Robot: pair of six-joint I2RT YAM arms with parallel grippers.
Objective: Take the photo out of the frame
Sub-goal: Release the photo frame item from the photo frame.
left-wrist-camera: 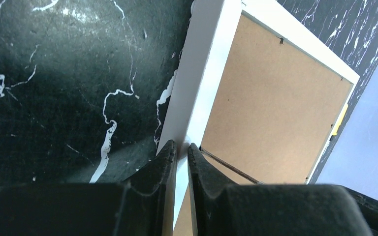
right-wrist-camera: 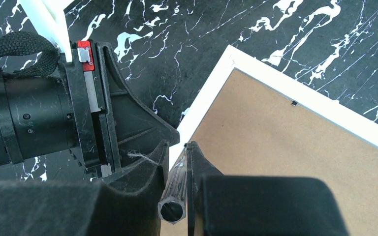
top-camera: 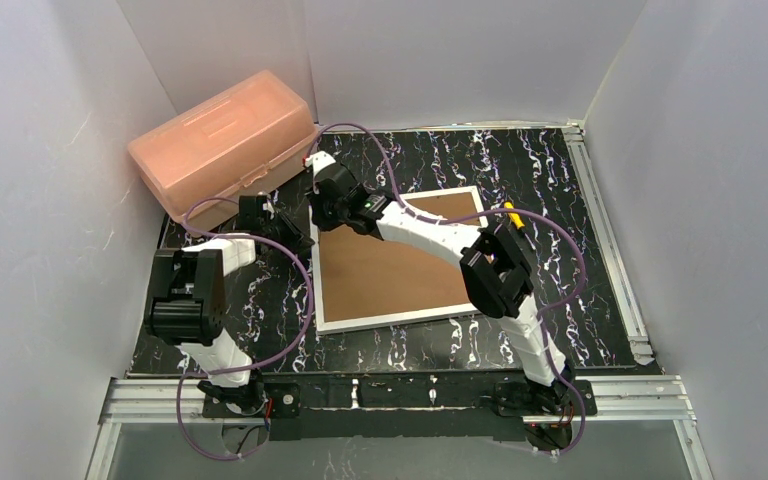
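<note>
Your left gripper (left-wrist-camera: 179, 147) was almost shut, jaw tips against the white left rim of the frame (top-camera: 390, 270). Your right gripper (right-wrist-camera: 177, 147) was just beside it, jaws closed on a thin clear rod (right-wrist-camera: 173, 199). The rod's tip sat at the seam between the white rim and the brown backing board (left-wrist-camera: 270, 108).

The frame lay back-up in the middle of the table (top-camera: 560, 170), so the photo was hidden; can't tell if it was inside. The pink plastic box (top-camera: 222, 140) sat at the far left corner with its lid shut, contents not readable through the plastic.

Both grippers crowded the frame's far-left corner. The box was near them but apart from the frame. Bare table ran along the frame's near and right sides, and white walls closed in the left, far and right.

Counts: one frame, one box, one rod, one small yellow thing (top-camera: 513, 214) at the frame's far right edge, and four dark tabs (left-wrist-camera: 280, 41) on the board's rim in the left wrist view.
</note>
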